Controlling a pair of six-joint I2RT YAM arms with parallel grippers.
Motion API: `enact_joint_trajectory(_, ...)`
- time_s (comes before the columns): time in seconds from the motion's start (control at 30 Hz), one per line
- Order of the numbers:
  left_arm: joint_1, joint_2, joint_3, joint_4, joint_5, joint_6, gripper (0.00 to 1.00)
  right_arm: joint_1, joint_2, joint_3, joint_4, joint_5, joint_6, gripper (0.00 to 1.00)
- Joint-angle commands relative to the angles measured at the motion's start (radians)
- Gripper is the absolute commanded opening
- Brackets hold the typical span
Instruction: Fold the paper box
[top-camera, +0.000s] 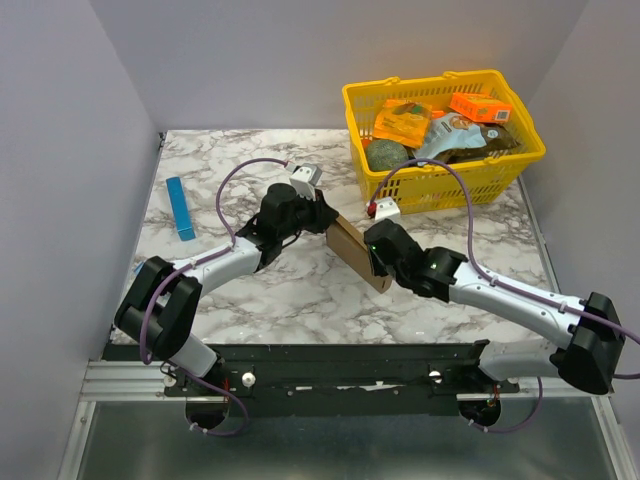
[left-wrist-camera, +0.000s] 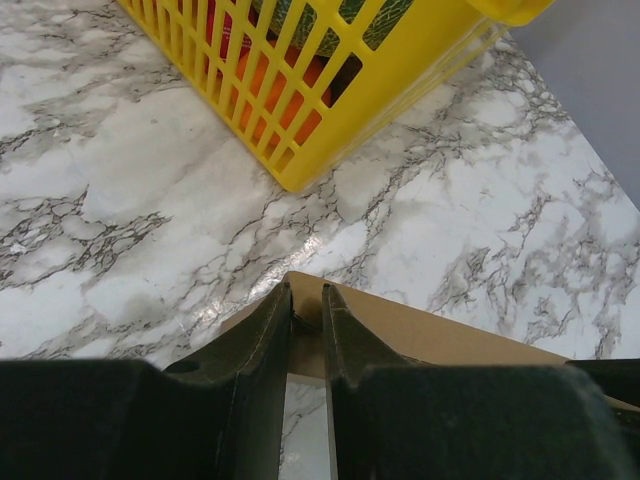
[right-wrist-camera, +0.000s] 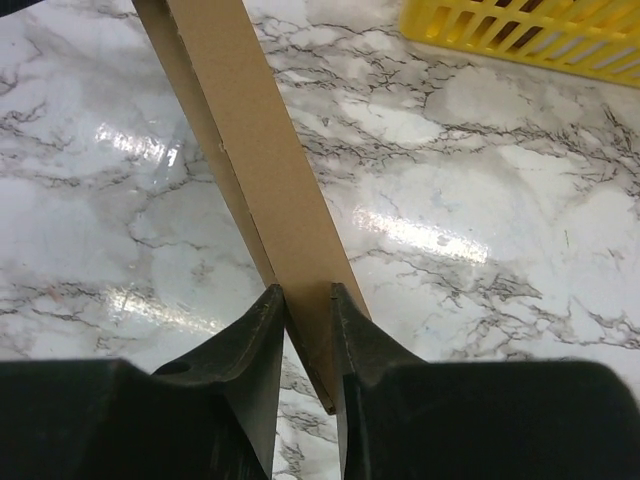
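The paper box (top-camera: 352, 250) is a flattened brown cardboard piece held on edge over the marble table, between the two arms. My left gripper (top-camera: 322, 222) is shut on its far upper-left end. In the left wrist view, the left gripper (left-wrist-camera: 307, 295) pinches a corner of the paper box (left-wrist-camera: 460, 330), whose panel runs off to the right. My right gripper (top-camera: 377, 262) is opening at the near lower-right end. In the right wrist view, the right gripper (right-wrist-camera: 307, 295) is part open at the narrow paper box (right-wrist-camera: 260, 150), which stretches up and away to the left.
A yellow basket (top-camera: 445, 135) with orange boxes and food packets stands at the back right, close behind the box; its wall shows in the left wrist view (left-wrist-camera: 300, 90) and its rim in the right wrist view (right-wrist-camera: 540, 35). A thin blue strip (top-camera: 180, 208) lies at the left.
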Motion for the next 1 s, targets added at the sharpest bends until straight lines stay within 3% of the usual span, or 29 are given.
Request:
enact_joint_trajectory(0.0,-0.006,0.050,-0.037,-0.180,-0.048,0.012,0.25,0.022,0.035,-0.069,-0.103,-0.089,0.166,0.38)
enact_joint_trajectory(0.03,-0.006,0.050,-0.036,-0.183,-0.050,0.012,0.26,0.037,0.031,-0.076,-0.105,-0.087,0.182,0.45)
enact_joint_trajectory(0.47,-0.006,0.052,-0.074,-0.149,-0.054,0.014,0.25,0.065,0.026,-0.205,-0.131,-0.028,0.369,0.49)
enact_joint_trajectory(0.63,-0.009,0.059,-0.100,-0.131,-0.053,0.026,0.25,0.067,-0.058,-0.181,-0.123,-0.020,0.328,0.53)
enact_joint_trajectory(0.8,-0.019,0.065,-0.108,-0.126,-0.047,0.055,0.21,0.067,-0.130,-0.092,-0.184,-0.046,0.300,0.50)
enact_joint_trajectory(0.97,-0.026,0.067,-0.103,-0.143,-0.053,0.077,0.20,0.068,-0.176,-0.028,-0.270,-0.052,0.337,0.41)
